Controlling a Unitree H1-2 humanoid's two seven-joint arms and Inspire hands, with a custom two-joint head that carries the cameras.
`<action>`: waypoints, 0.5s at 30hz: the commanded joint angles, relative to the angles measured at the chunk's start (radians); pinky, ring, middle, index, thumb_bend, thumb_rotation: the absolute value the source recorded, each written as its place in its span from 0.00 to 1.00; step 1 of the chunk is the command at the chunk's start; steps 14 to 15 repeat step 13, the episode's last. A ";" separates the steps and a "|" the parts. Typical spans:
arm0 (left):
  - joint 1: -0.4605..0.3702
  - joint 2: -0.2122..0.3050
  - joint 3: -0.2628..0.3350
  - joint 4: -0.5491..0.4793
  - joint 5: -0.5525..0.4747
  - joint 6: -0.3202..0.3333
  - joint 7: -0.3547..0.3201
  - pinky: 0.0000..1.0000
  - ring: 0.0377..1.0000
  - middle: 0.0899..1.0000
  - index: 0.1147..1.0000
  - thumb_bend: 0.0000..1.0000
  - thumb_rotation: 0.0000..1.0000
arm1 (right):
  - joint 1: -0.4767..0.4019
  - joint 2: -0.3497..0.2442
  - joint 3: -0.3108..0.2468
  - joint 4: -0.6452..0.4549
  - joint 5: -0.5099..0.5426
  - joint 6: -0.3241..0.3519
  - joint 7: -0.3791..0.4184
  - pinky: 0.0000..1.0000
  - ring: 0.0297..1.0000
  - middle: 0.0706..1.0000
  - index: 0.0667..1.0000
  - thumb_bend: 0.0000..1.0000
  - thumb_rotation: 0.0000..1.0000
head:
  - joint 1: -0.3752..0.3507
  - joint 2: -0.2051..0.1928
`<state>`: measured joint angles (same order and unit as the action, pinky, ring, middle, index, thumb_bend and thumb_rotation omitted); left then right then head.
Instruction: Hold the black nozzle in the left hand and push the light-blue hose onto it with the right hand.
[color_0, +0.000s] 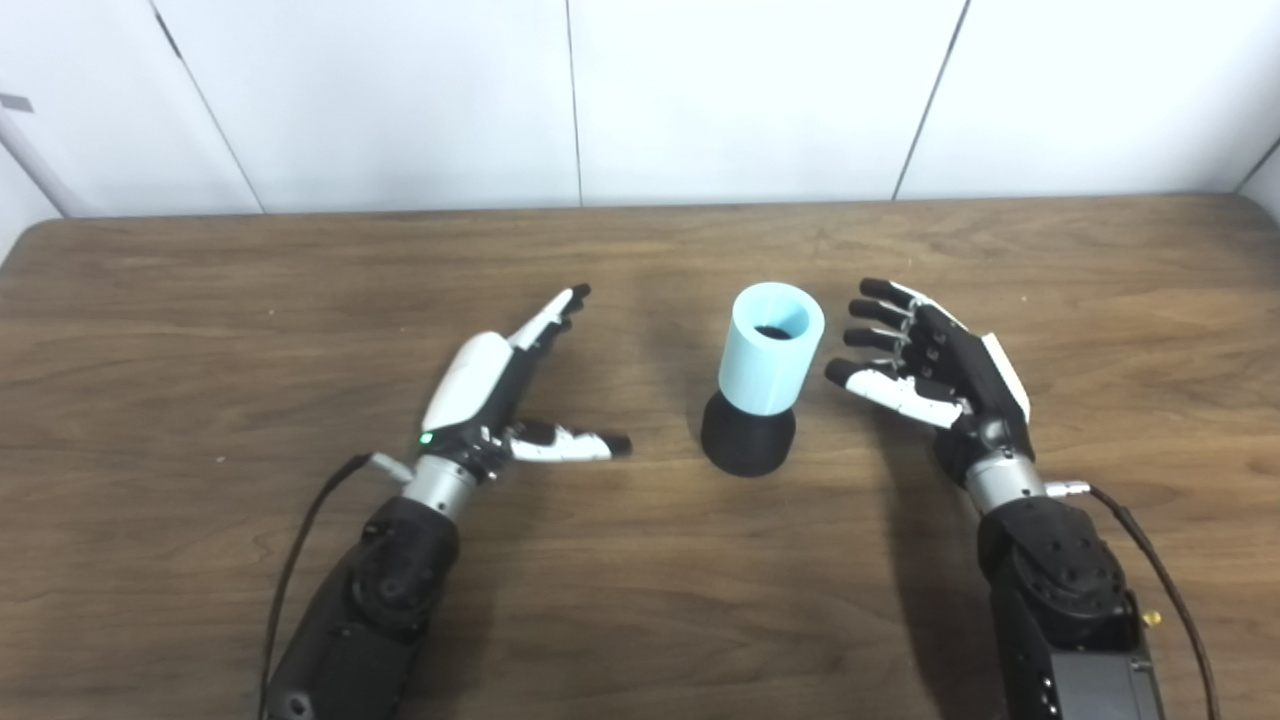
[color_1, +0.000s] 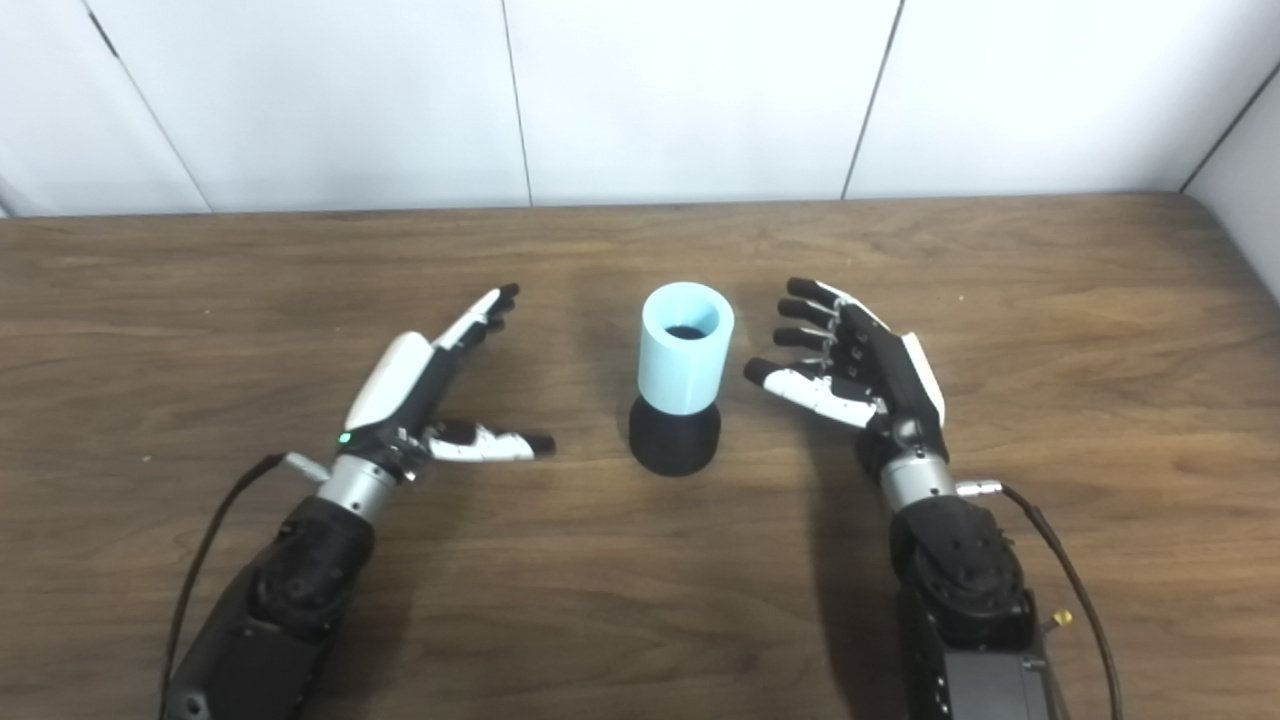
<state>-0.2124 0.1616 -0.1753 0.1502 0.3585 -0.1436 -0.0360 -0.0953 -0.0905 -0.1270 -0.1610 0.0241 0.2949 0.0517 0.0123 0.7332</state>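
In the left eye view the hose (color_0: 772, 348) is sitting on the nozzle (color_0: 748, 435) mid-frame, left hand (color_0: 500, 385) and right hand (color_0: 925, 365) both splayed, empty, while the right eye view's showing nothing bracing it, so a nudge is probably tipping it.

A dark wood-grain surface (color_0: 640, 600) with rounded far corners stands against a white panelled wall (color_0: 740, 90), its thin dark seams running upright and slanted, under soft, even light casting faint shadows.
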 joint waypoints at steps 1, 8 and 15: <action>0.064 -0.052 0.040 -0.036 -0.172 0.052 -0.048 0.53 0.66 0.77 0.76 0.70 0.16 | -0.015 0.007 -0.011 -0.021 0.030 -0.064 -0.007 0.43 0.59 0.68 0.70 0.57 0.12 | 0.001 0.001; 0.095 -0.129 0.174 -0.166 -0.580 0.237 -0.137 0.40 0.56 0.67 0.69 0.70 0.19 | 0.003 0.023 0.000 -0.021 0.029 -0.119 -0.021 0.40 0.52 0.62 0.65 0.54 0.18 | 0.003 -0.015; 0.108 -0.132 0.195 -0.188 -0.631 0.265 -0.145 0.41 0.57 0.67 0.68 0.72 0.15 | 0.017 0.042 -0.008 -0.019 0.035 -0.149 -0.043 0.39 0.51 0.61 0.64 0.54 0.21 | 0.005 -0.024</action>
